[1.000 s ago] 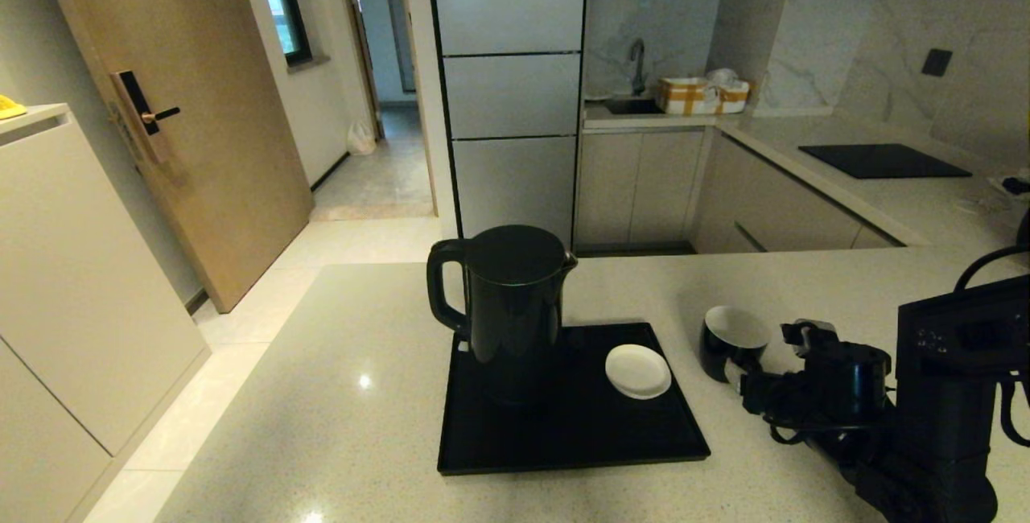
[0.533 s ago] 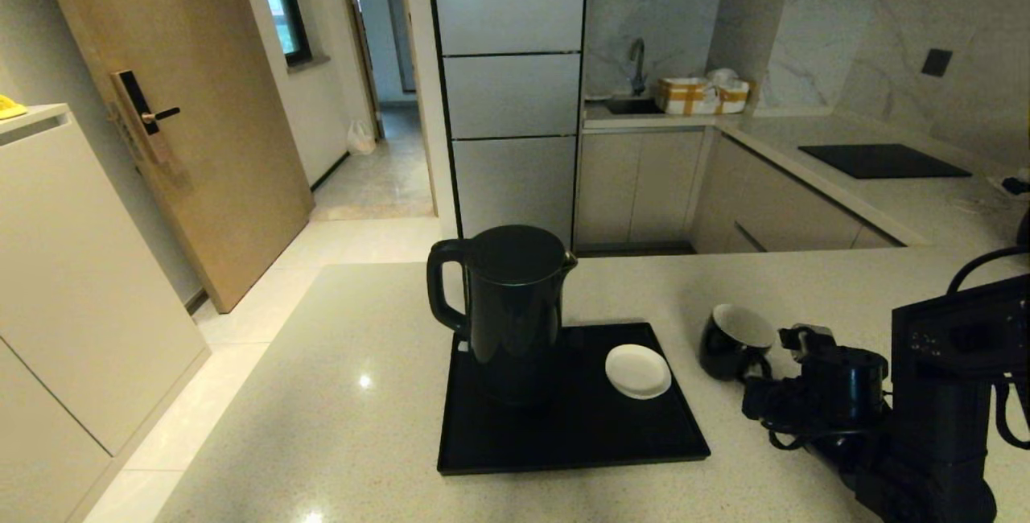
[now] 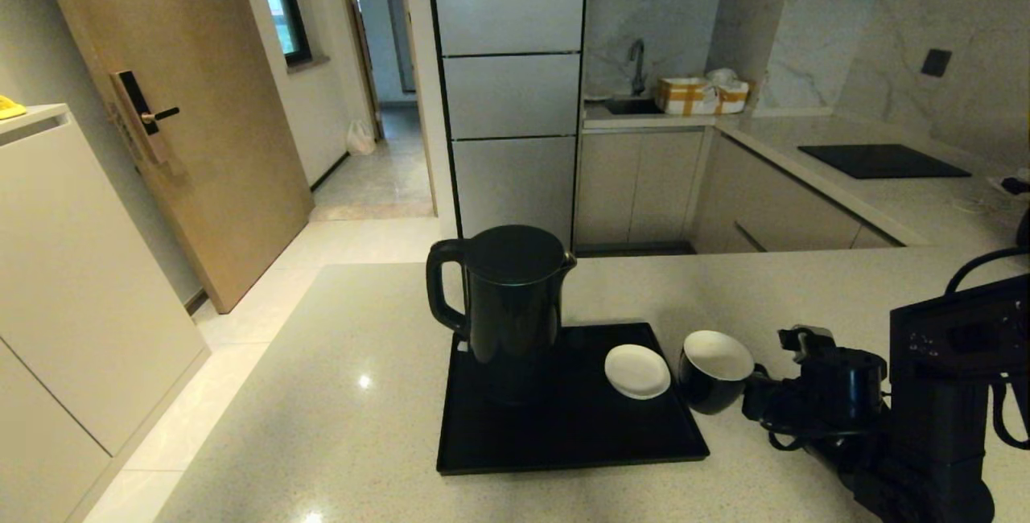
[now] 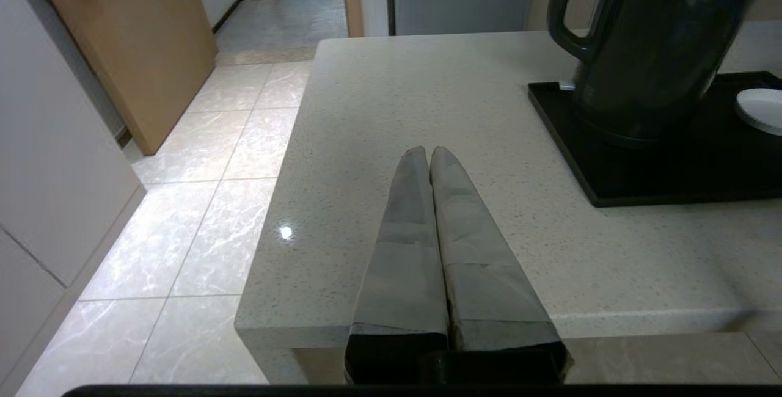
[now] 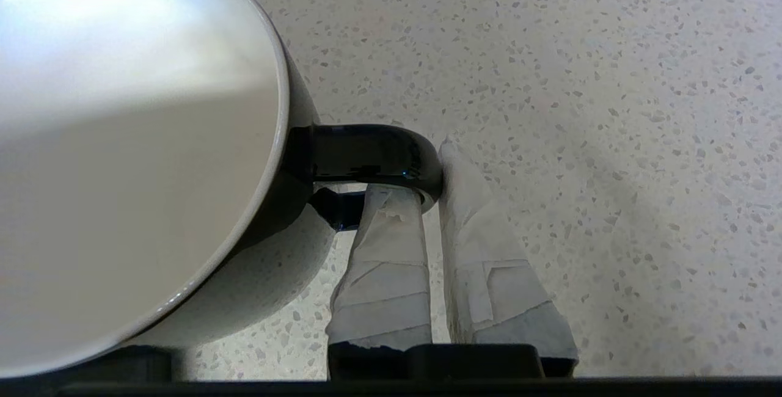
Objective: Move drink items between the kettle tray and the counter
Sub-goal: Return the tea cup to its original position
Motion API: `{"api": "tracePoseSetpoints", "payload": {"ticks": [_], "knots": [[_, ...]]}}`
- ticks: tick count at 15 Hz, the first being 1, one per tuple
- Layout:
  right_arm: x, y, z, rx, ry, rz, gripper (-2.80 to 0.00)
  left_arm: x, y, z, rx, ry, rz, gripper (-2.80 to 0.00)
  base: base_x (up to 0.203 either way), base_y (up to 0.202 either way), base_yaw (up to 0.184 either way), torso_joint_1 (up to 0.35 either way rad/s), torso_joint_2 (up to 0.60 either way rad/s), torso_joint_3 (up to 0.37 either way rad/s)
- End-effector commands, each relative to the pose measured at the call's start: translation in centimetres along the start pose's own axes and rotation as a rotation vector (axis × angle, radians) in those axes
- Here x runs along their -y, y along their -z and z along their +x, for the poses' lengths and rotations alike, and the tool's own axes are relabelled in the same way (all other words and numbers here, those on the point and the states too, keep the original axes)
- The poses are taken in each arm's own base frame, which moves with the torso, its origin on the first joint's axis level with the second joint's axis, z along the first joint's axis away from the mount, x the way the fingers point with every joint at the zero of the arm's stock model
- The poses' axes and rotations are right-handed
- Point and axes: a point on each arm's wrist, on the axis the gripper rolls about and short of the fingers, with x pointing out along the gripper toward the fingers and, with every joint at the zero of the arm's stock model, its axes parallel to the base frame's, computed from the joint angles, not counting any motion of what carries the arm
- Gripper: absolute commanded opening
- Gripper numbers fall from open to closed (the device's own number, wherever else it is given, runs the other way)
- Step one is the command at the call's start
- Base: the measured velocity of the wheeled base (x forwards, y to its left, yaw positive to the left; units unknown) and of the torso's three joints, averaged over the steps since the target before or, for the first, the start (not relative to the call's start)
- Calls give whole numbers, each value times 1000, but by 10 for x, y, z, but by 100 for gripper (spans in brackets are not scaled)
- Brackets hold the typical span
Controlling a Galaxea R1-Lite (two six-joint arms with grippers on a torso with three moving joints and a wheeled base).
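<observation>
1. The right hand (image 5: 431, 168) is clamped on the cup's handle (image 5: 372, 152): one finger (image 5: 382, 250) passes through the loop, the other (image 5: 482, 250) presses the outside of it.
2. The cup (image 3: 713, 370) is just to the left of that hand's fingertips, black outside and white inside, with its handle turned back toward the hand.
3. In the head view the right hand (image 3: 756, 394) reaches in from the desk's right side, low over the surface, and the cup is at its far-left tip.
4. The cup is tilted, its mouth leaning toward the camera; whether its base touches the desk (image 3: 338, 394) cannot be told.
5. It is at the tray's (image 3: 563, 442) right edge, just beside the rim, near that edge's far half.
6. The saucer (image 3: 636, 371) lies on the tray by its right edge, just beside the cup, with the rim between them.
7. The kettle (image 3: 507, 306) stands upright on the tray's far-left part, handle pointing left, well apart from the right hand.
8. The left hand (image 4: 429, 156) is out at the desk's near-left edge, fingers pressed together and holding nothing, with the kettle (image 4: 647, 43) and tray (image 4: 580, 159) off to its right.
</observation>
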Motion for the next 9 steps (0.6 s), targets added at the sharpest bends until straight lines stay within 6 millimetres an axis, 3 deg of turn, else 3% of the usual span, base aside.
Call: {"api": "tracePoseSetpoints", "payload": {"ticks": [1,4,9], "knots": [[-1,0,1,4,-1,1,-280,0,0,0,-1,-1,0,-280,0,0,0,0,0,0],[-2,-2,0,15,-3,0,-280,0,0,0,-1,-1,0,-280,0,0,0,0,0,0],[-4,-25,-11,98,-15,53,-280,0,0,0,-1,1,0,-280,0,0,0,0,0,0]]}}
